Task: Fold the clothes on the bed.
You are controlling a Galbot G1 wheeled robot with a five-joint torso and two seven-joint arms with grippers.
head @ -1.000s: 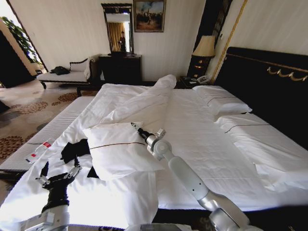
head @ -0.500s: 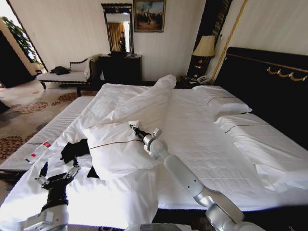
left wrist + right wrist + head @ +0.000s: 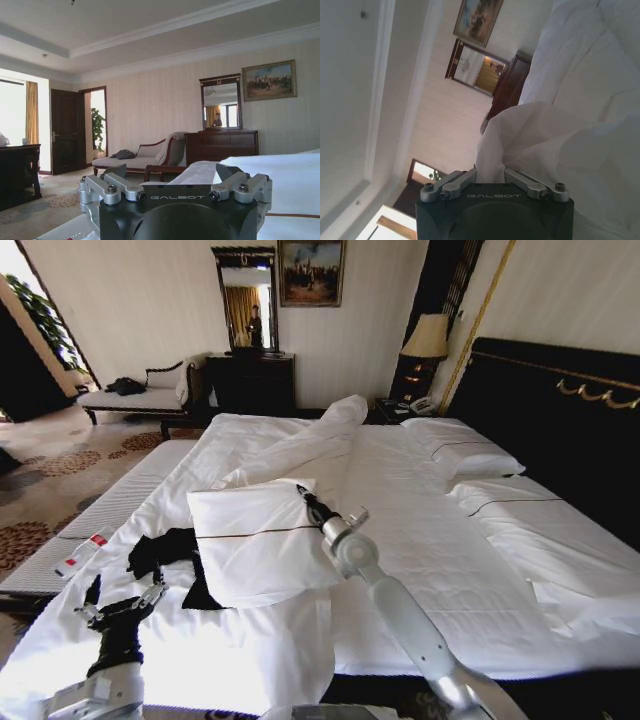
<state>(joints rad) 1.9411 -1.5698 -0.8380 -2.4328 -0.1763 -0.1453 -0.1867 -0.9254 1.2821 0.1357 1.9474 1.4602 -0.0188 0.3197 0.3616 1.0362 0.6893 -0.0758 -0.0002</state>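
The clothes, a black T-shirt [image 3: 160, 552], lie crumpled near the left side of the bed [image 3: 440, 540], with one part tucked under a white pillow [image 3: 255, 540]. My right gripper [image 3: 304, 496] reaches across the bed and is shut on that pillow's far corner, holding it slightly raised. In the right wrist view the gripper [image 3: 490, 176] pinches bunched white pillow fabric [image 3: 545, 135]. My left gripper [image 3: 120, 605] hovers open over the white duvet at the near left, short of the T-shirt. In the left wrist view its fingers [image 3: 122, 186] are spread with nothing between them.
A small red-and-white bottle [image 3: 83, 552] lies on the white bench left of the bed. A rolled duvet ridge [image 3: 320, 435] runs toward the far side of the bed, and two pillows [image 3: 465, 450] rest by the headboard. A chaise [image 3: 140, 392], a dresser [image 3: 250, 380] and a lamp [image 3: 425, 338] line the far wall.
My right gripper has pulled the pillow to the right and away from me, uncovering more of the black T-shirt. The left arm has stayed put.
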